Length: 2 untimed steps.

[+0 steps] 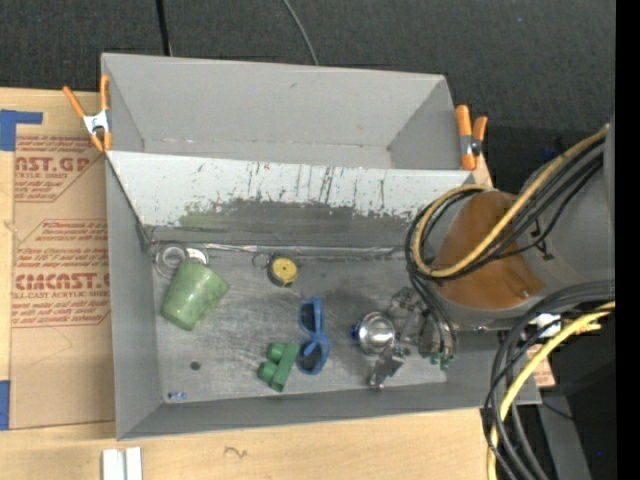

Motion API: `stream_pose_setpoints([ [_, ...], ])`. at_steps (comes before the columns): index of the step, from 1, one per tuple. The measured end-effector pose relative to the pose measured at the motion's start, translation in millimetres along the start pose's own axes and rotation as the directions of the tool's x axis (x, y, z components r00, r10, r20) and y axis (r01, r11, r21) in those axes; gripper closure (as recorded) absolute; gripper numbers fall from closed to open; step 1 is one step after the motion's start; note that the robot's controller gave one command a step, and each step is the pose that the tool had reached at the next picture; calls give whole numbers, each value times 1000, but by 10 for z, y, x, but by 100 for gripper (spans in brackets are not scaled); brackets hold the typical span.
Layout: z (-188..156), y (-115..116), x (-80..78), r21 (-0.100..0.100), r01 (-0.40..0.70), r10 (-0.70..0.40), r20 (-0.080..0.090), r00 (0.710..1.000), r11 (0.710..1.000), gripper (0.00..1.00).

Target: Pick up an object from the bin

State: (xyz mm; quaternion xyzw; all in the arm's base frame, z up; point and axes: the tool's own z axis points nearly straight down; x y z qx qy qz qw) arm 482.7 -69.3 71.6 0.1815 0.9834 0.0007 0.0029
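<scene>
My gripper (408, 336) is low in the bin's front right part, under the orange cover. Right at its left side lies a shiny silver round thing (375, 335) with a bit of blue on its edge, touching or nearly touching the gripper. A blue pair of toy glasses (314, 335) lies just left of that. A green block (277, 365) rests against the lower end of the glasses.
A light green cup (192, 294) lies on its side at the left, with a clear ring (172, 259) behind it. A small yellow disc (284, 270) sits near the back wall. The arm and its cables cover the bin's right end.
</scene>
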Motion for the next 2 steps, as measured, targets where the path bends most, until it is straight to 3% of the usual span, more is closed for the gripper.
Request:
stream_pose_setpoints([
  [1, -5, 2, 13, 1, 2, -2, -8, 1000, 1000, 100],
  [2, -714, 14, -6, 0, 3, -3, 1, 1000, 1000, 100],
])
